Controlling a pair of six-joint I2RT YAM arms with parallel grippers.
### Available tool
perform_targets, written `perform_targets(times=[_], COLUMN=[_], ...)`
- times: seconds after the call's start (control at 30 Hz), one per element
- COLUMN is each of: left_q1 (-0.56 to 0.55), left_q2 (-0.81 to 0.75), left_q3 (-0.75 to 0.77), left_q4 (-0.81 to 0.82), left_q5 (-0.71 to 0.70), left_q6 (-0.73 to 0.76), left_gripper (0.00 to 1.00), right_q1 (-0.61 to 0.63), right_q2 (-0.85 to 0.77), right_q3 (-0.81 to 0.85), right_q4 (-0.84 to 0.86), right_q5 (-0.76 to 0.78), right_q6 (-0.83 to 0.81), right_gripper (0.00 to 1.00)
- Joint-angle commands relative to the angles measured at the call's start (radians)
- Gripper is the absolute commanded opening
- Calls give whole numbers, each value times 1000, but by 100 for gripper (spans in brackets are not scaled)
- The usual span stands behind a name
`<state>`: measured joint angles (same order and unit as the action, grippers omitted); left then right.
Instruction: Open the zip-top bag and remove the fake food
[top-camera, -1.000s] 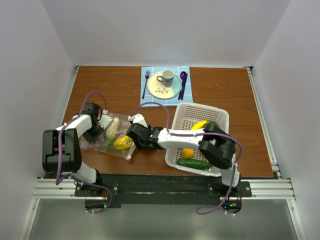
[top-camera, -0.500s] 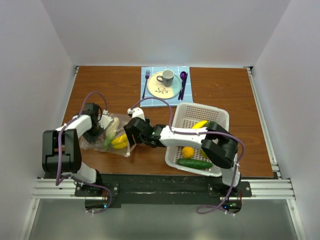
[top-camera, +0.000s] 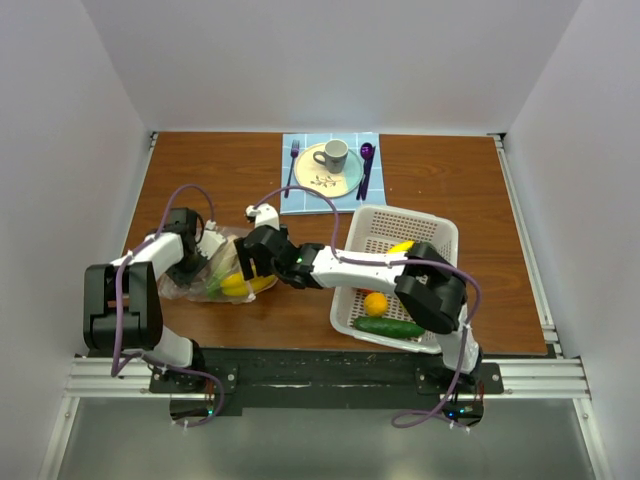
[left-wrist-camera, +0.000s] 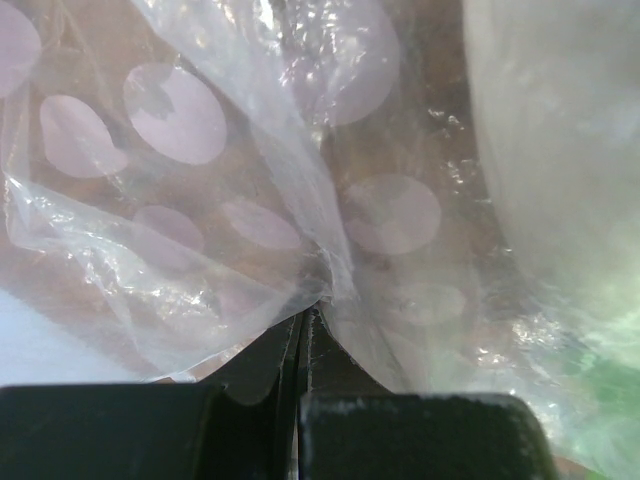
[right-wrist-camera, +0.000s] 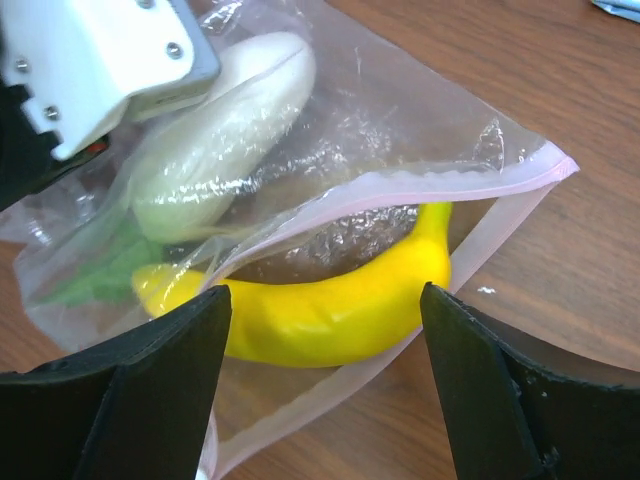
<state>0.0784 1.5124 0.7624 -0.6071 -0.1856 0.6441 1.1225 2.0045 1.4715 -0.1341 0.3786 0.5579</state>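
The clear zip-top bag (top-camera: 205, 278) lies at the table's left, its pink zip strip (right-wrist-camera: 440, 180) parted. A yellow banana (right-wrist-camera: 330, 310) lies in the open mouth. Deeper inside are a pale whitish vegetable (right-wrist-camera: 215, 135) and a green piece (right-wrist-camera: 100, 275). My right gripper (right-wrist-camera: 322, 296) is open, with both fingers above the banana at the bag's mouth and not touching it. My left gripper (left-wrist-camera: 303, 322) is shut on a fold of the bag's plastic (left-wrist-camera: 200, 200) at the far end. Its white housing (right-wrist-camera: 90, 60) shows behind the bag.
The white perforated basket (top-camera: 440, 240) stands right of centre and holds a yellow piece (top-camera: 400, 247), an orange round one (top-camera: 376, 303) and a green cucumber (top-camera: 388, 327). At the back a blue mat carries a plate (top-camera: 345, 180), cup (top-camera: 333, 155), fork (top-camera: 292, 165) and purple spoon (top-camera: 366, 160).
My right gripper has moved left to the bag's mouth and opened wider, and the banana now lies below its fingertips. The left gripper has kept its hold on the bag.
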Motion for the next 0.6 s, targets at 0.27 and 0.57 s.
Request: perform_targets(times=[0.27, 0.57], left_q1=[14, 14], left_q2=[0, 9], left_q3=[-49, -40], left_q4=[12, 13], left_q5=[71, 66], left_q6=[22, 15], left_gripper=[0, 0], right_q1=[-3, 20], right_q2=[97, 39], right_q3=[125, 50], right_q4=[-274, -387], right_q5=[192, 189], right_q6=[10, 30], right_gripper=[70, 58])
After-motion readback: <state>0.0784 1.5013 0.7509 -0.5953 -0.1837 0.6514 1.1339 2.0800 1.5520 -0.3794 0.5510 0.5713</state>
